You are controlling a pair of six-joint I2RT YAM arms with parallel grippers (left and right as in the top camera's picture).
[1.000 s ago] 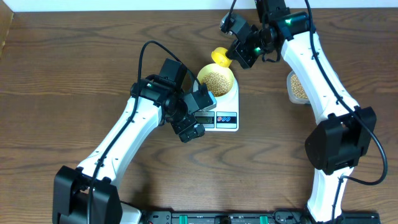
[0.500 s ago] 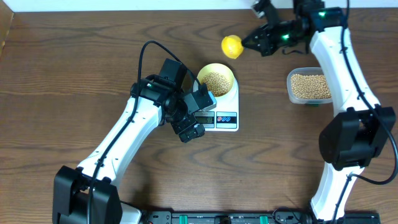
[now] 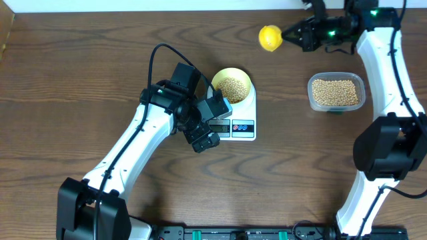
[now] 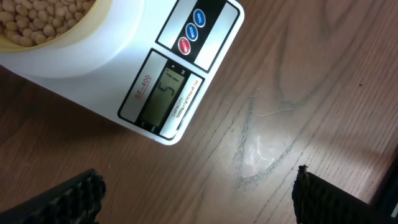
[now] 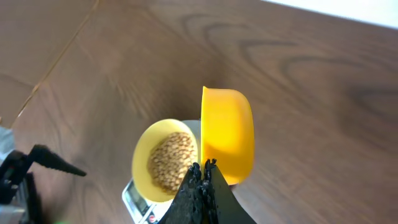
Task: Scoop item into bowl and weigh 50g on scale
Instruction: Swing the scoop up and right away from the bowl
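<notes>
— Where do the beans [image 3: 231, 89] lie?
— In the pale-yellow bowl [image 3: 233, 71], which stands on the white scale [image 3: 245, 127]. More of them fill the clear tub [image 3: 309, 93] off to the right, well apart from the scale.
— And the right gripper [image 3: 288, 34]?
— Its jaws are clenched on the handle of the yellow scoop [image 3: 270, 38], held above the far side of the table [image 3: 80, 67], away from the bowl and turned on its side.
— The left gripper [image 4: 199, 202]?
— It hovers at the scale's display [image 4: 168, 93], jaws spread wide, grasping nothing.
</notes>
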